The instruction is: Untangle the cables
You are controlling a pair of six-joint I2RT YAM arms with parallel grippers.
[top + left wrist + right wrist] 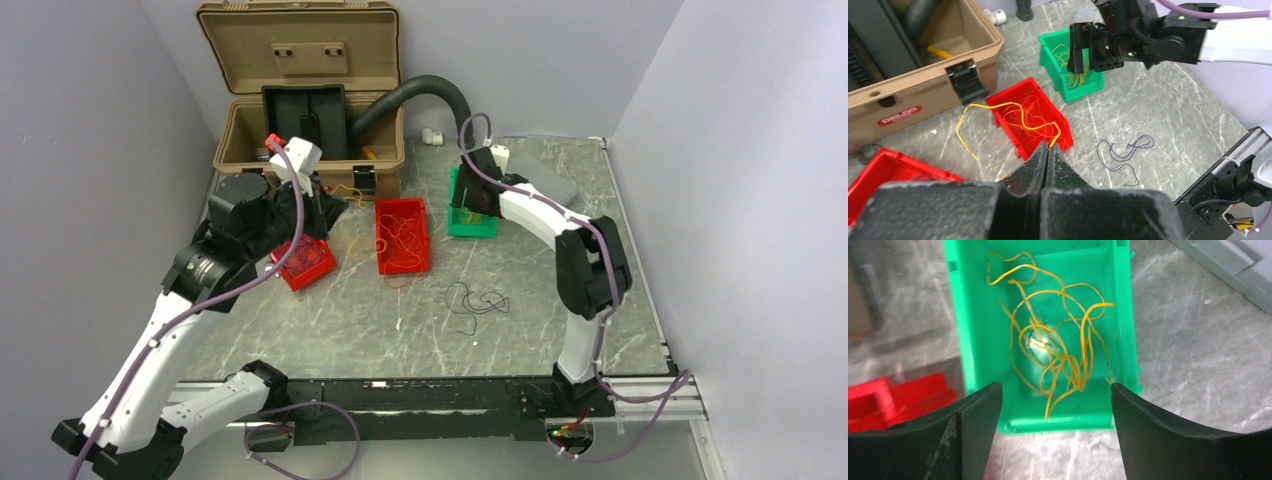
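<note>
My left gripper (1049,146) is shut on one end of a yellow cable (998,106). The cable arcs from its tips over the middle red bin (1060,142) and down to the table on the left. That bin holds a tangle of orange cables (1030,120). In the top view the left gripper (322,205) sits left of this bin (402,262). A dark purple cable (475,300) lies loose on the table, also in the left wrist view (1123,152). My right gripper (1055,390) is open and empty above the green bin (963,315), which holds yellow cables (1058,350).
An open tan toolbox (310,110) with a black ribbed hose (420,95) stands at the back left. A second red bin (303,262) sits under the left arm. A grey block (545,175) lies at the back right. The green bin (470,225) stands right of the middle red bin.
</note>
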